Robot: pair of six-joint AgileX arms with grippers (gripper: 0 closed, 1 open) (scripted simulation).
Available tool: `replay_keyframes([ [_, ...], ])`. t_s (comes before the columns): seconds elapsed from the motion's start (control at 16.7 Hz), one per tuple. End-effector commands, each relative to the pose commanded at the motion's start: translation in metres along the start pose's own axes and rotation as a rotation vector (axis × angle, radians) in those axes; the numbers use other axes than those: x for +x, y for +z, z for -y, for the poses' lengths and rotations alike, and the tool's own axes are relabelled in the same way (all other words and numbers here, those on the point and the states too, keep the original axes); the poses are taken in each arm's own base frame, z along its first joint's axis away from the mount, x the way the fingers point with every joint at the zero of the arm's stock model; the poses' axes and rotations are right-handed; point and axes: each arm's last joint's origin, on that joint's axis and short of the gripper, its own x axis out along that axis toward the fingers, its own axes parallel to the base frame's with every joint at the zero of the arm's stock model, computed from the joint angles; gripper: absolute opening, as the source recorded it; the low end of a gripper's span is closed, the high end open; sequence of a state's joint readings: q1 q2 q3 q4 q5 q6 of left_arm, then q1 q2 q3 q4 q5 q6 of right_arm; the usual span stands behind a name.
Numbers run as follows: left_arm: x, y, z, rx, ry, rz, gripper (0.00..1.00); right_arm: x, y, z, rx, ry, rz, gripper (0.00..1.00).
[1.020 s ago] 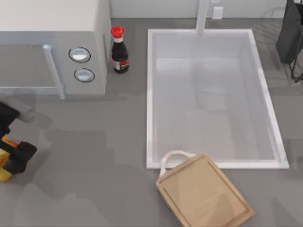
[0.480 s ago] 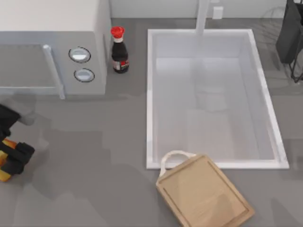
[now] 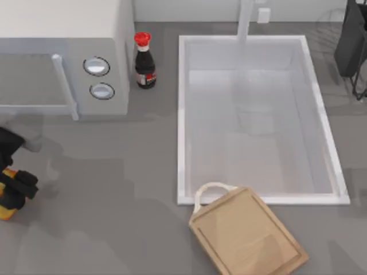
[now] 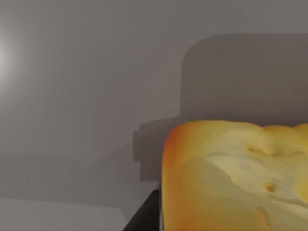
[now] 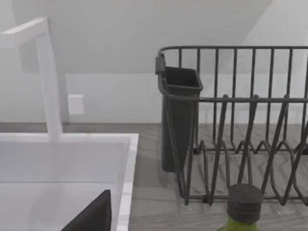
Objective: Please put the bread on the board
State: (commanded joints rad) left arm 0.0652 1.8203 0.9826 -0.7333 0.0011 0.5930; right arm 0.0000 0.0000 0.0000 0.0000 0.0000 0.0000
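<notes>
The bread (image 3: 6, 211) is a small golden-yellow chunk at the far left edge of the table, partly cut off by the top view's edge. My left gripper (image 3: 12, 192) is over it, black fingers closed against it. In the left wrist view the bread (image 4: 231, 178) looms very close, with a dark finger (image 4: 144, 216) pressed at its side. The board (image 3: 246, 235), light tan with a pale loop handle (image 3: 211, 189), lies bare at the front, right of centre. My right arm is parked; one of its dark fingers (image 5: 91, 216) shows in the right wrist view.
A microwave (image 3: 63, 57) stands at the back left, a red-capped sauce bottle (image 3: 145, 63) beside it. A white sink (image 3: 182, 114) with a faucet (image 3: 245, 20) fills the centre-right. A dark dish rack (image 5: 231, 125) and a green bottle (image 5: 244, 209) are at the back right.
My left gripper has shifted slightly left and its fingers have drawn in on the bread. The board, bottle and right arm have not moved.
</notes>
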Motion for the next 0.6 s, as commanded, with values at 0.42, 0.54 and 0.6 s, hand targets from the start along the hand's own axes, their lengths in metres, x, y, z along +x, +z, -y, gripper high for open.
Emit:
replay_keyframes([
  [0.42,0.0000,0.0000,0.0000,0.000,0.000,0.000,0.00,0.0000,0.0000,0.0000,0.000,0.000,0.000,1.00],
  [0.54,0.0000,0.0000,0.0000,0.000,0.000,0.000,0.00,0.0000,0.0000,0.0000,0.000,0.000,0.000,1.00],
  [0.6,-0.0008,0.0003,0.0003,0.002,0.001,0.003,0.00,0.0000,0.0000,0.0000,0.000,0.000,0.000,1.00],
])
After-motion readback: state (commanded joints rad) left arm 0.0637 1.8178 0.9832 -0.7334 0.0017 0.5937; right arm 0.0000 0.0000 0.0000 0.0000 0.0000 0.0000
